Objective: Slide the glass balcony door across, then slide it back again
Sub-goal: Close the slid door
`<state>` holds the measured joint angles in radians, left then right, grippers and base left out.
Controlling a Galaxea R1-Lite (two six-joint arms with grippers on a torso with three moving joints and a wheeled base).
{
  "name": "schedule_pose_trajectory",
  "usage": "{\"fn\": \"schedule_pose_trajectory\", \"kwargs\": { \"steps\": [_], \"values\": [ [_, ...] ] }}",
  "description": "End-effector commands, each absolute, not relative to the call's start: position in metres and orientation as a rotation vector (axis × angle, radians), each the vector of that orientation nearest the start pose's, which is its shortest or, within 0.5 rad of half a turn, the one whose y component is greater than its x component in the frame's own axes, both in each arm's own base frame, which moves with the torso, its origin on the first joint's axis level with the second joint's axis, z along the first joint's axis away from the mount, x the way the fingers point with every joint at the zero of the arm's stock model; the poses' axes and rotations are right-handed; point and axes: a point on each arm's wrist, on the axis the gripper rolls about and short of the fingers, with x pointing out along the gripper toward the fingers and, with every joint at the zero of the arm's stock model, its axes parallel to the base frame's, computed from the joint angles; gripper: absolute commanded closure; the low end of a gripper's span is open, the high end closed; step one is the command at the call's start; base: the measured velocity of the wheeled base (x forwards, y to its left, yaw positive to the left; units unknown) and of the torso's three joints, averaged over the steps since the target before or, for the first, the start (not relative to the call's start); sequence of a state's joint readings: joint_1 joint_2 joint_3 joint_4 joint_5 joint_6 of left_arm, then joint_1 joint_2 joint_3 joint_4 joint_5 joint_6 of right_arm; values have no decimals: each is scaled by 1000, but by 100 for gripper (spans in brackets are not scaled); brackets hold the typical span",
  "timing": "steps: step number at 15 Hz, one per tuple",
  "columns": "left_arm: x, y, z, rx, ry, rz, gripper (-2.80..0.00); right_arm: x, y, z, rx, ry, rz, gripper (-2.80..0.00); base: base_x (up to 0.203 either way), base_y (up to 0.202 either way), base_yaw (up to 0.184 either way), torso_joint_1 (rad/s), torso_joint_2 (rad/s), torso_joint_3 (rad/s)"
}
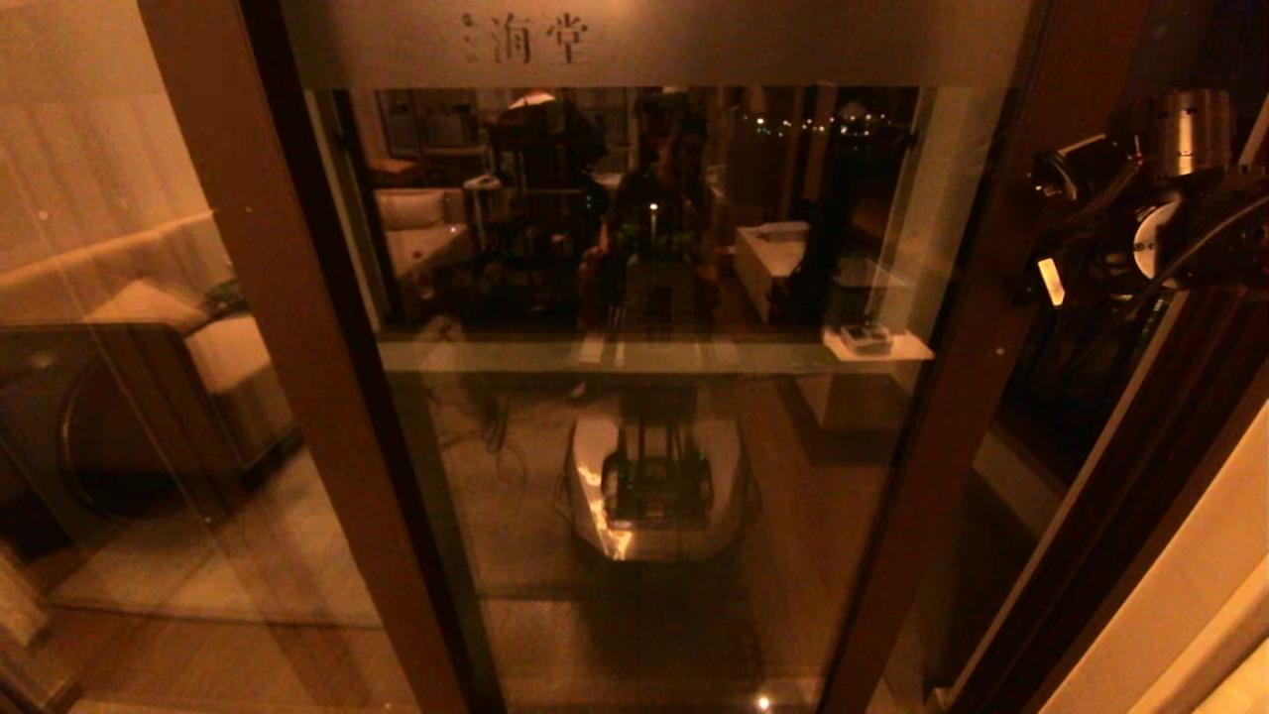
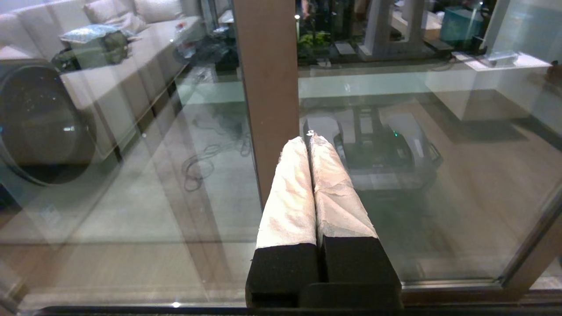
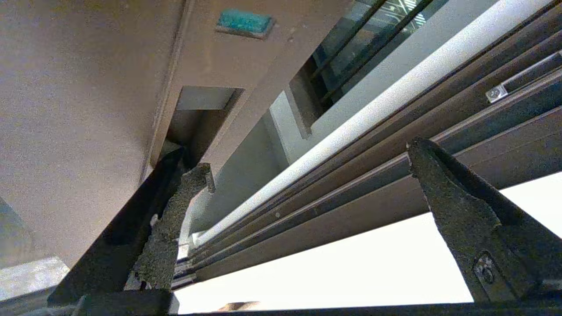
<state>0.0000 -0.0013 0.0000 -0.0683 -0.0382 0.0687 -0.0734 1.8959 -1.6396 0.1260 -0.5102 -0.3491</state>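
The glass balcony door [image 1: 644, 397] fills the middle of the head view, with a frosted top band carrying small characters [image 1: 525, 40]. My right arm [image 1: 1140, 218] reaches in beside its right brown stile [image 1: 952, 397]. In the right wrist view my right gripper [image 3: 307, 158] is open. One finger [image 3: 175, 219] sits at the dark recessed handle slot [image 3: 199, 114] of the stile [image 3: 88, 109], and the other finger [image 3: 461, 210] is free. My left gripper [image 2: 307, 138] is shut on nothing, its cloth-wrapped tips close to the door's left stile [image 2: 268, 87].
Brown track rails [image 3: 351, 175] of the door frame run beside the right gripper. A dark barred window [image 3: 351, 44] lies beyond. A plain glass panel [image 1: 119, 397] stands to the left, and a pale wall [image 1: 1190, 595] at the right.
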Motion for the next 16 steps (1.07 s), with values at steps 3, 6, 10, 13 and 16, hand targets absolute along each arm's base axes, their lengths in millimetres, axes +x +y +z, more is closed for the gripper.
{"fn": "schedule_pose_trajectory", "kwargs": {
  "steps": [3, 6, 10, 13, 16],
  "values": [
    [-21, -1, 74, 70, -40, -37, 0, 376, -49, 275, -417, 478, -545, -280, 0, 0, 0, 0, 0, 0],
    [-21, -1, 74, 70, -40, -38, 0, 374, -57, 277, -413, 478, -564, -280, 0, 0, 0, 0, 0, 0],
    [-21, -1, 74, 70, -40, -37, 0, 372, -64, 278, -408, 480, -584, -280, 0, 0, 0, 0, 0, 0],
    [-21, -1, 74, 70, -40, -37, 0, 373, -71, 277, -404, 482, -601, -280, 0, 0, 0, 0, 0, 0],
    [-21, -1, 74, 70, -40, -37, 0, 369, -71, 280, -401, 476, -605, -280, 0, 0, 0, 0, 0, 0]
  ]
}}
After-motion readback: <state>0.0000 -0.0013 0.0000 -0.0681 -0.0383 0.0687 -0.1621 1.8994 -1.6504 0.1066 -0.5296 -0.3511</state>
